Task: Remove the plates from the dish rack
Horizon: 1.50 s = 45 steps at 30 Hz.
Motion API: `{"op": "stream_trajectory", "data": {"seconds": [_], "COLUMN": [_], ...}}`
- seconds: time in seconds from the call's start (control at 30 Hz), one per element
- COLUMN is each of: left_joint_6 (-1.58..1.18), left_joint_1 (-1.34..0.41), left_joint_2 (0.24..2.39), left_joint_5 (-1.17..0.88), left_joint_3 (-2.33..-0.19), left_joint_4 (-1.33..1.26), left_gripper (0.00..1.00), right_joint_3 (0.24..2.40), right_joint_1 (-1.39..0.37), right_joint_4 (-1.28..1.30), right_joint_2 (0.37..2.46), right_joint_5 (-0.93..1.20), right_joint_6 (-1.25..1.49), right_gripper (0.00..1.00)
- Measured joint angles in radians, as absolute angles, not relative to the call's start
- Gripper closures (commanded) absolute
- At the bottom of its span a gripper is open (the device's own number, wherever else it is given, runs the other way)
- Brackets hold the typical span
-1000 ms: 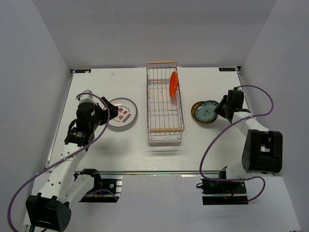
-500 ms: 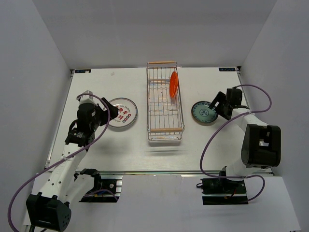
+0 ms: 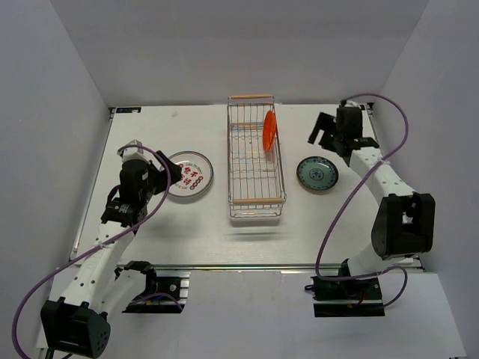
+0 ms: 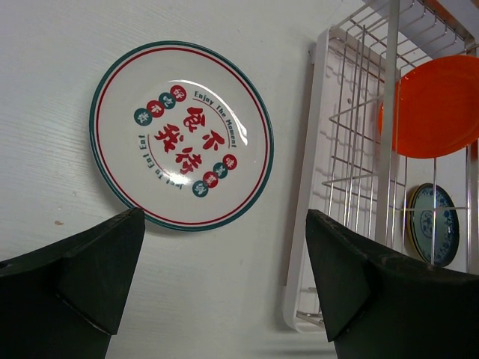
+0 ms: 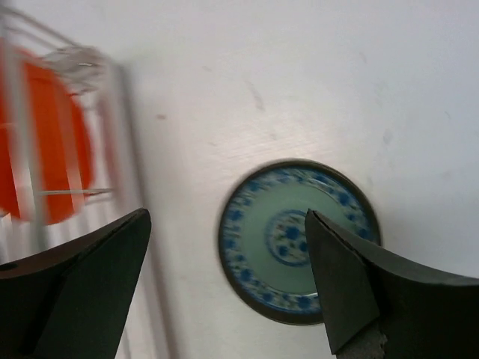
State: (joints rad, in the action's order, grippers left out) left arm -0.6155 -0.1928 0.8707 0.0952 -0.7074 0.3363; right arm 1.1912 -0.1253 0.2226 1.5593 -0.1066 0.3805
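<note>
We have teal plate (image 3: 317,173) & white plate (image 3: 189,178) out on tabletop (image 3: 187,232), orange plate (image 3: 269,129) left in dish rack (image 3: 253,200), w/ left claw (image 4: 224,232) & right claw (image 5: 226,217) spread, empty.

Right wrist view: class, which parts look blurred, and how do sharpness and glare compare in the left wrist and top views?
Right wrist view: the dish rack and orange plate at the left are smeared, the teal plate only slightly soft. Left wrist view: sharp, with a small glare patch on the white plate with red marks. Top view: even, soft lighting, no glare.
</note>
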Motion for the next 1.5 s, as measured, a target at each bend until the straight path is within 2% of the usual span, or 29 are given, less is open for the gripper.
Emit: {"op": "stream_trajectory", "data": {"seconds": [0.23,0.47,0.6,0.8,0.9,0.93,1.0,1.27,1.37,1.5], "left_joint_6": [-0.614,-0.609,-0.609,-0.606,-0.606,-0.606,-0.606,-0.606,-0.606,-0.606], "left_joint_1": [-0.193,-0.193,-0.193,-0.193,-0.193,-0.193,-0.193,-0.193,-0.193,-0.193], "left_joint_2": [0.870,0.866,0.863,0.862,0.862,0.862,0.862,0.862,0.862,0.862], "left_joint_5": [0.120,0.131,0.133,0.131,0.132,0.132,0.132,0.133,0.134,0.139], "left_joint_3": [-0.707,-0.707,-0.705,-0.698,-0.698,-0.698,-0.698,-0.698,-0.698,-0.698], "left_joint_4": [0.340,0.344,0.344,0.344,0.344,0.344,0.344,0.344,0.344,0.345], "left_gripper": [0.02,0.02,0.02,0.02,0.02,0.02,0.02,0.02,0.02,0.02], "right_joint_3": [1.493,1.792,1.905,1.943,1.955,1.958,1.966,1.968,1.968,1.968], "right_joint_1": [-0.363,-0.512,-0.560,-0.579,-0.578,-0.578,-0.577,-0.579,-0.582,-0.587], "right_joint_4": [0.260,0.358,0.440,0.480,0.489,0.493,0.496,0.497,0.495,0.495], "right_joint_2": [1.620,1.892,2.044,2.128,2.136,2.136,2.136,2.136,2.136,2.136], "right_joint_5": [-0.184,-0.384,-0.525,-0.627,-0.645,-0.651,-0.658,-0.667,-0.672,-0.680], "right_joint_6": [0.287,0.214,0.201,0.183,0.178,0.177,0.177,0.175,0.169,0.152], "right_gripper": [0.11,0.11,0.15,0.27,0.39,0.47,0.56,0.81,0.82,0.89]}}
